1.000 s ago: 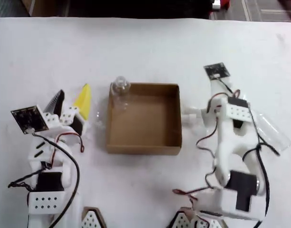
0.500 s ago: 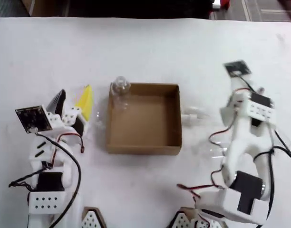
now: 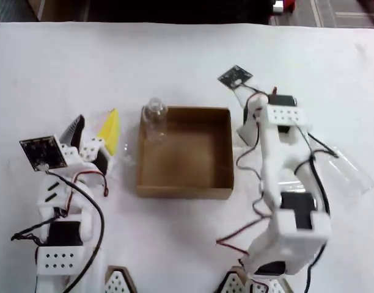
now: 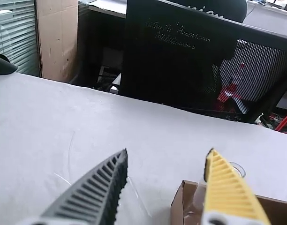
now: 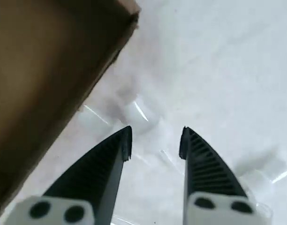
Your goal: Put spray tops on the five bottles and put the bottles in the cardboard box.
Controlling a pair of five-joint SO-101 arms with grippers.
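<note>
The cardboard box [image 3: 184,152] sits open in the middle of the table. A clear bottle [image 3: 154,118] without a top stands upright in its far left corner. Another clear bottle [image 3: 349,170] lies on its side at the right, beyond the right arm [image 3: 278,159]. My right gripper [image 5: 155,139] is open and low over the table, just outside the box wall [image 5: 49,79], with a small pale blurred piece [image 5: 134,110] just past its fingertips. My left gripper [image 4: 167,157], also [image 3: 94,131], is open and empty left of the box, by the bottle [image 4: 236,169].
White table all around, with free room at the far side and at the left. Both arm bases stand at the near edge. Loose cables hang along both arms. A dark chair and cartons stand in the room behind the table.
The right arm swung out to the right, then back left and farther away, ending by the box's far right corner. The left arm barely shifted.
</note>
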